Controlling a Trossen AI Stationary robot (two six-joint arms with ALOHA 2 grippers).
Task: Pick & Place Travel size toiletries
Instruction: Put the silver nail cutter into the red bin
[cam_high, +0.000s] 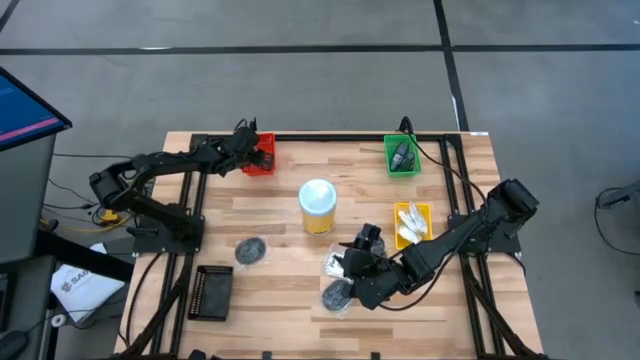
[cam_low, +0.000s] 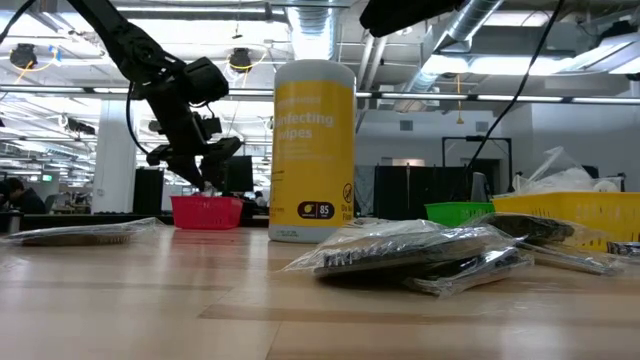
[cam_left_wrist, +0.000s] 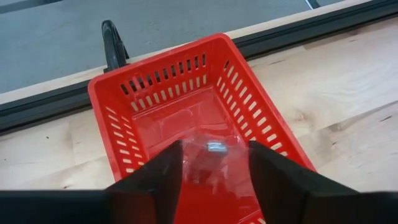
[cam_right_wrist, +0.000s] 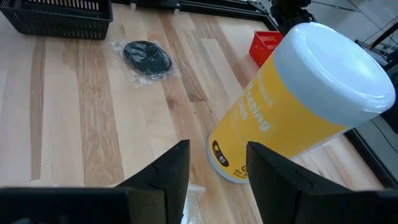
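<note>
My left gripper (cam_high: 262, 152) is open and hangs over the red tray (cam_left_wrist: 186, 93) at the table's far left. In the left wrist view its fingers (cam_left_wrist: 214, 155) stand either side of a clear packet with a silvery bit (cam_left_wrist: 214, 147), which lies on the tray floor. My right gripper (cam_high: 352, 262) is open near the table's near edge, high above a heap of clear-bagged dark bundles (cam_high: 338, 292), (cam_low: 420, 255). A corner of clear bag (cam_right_wrist: 194, 191) shows between its fingers (cam_right_wrist: 217, 155). Another bagged dark bundle (cam_high: 250, 250), (cam_right_wrist: 146, 56) lies flat farther left.
The tall yellow tub with a white lid (cam_high: 317, 205), (cam_right_wrist: 292, 106) stands mid-table, just beyond my right gripper. The green tray (cam_high: 402, 156) holds two dark items, and the yellow tray (cam_high: 412, 222) holds white sachets. A black tray (cam_high: 212, 292) sits near left. Bare wood lies between the trays.
</note>
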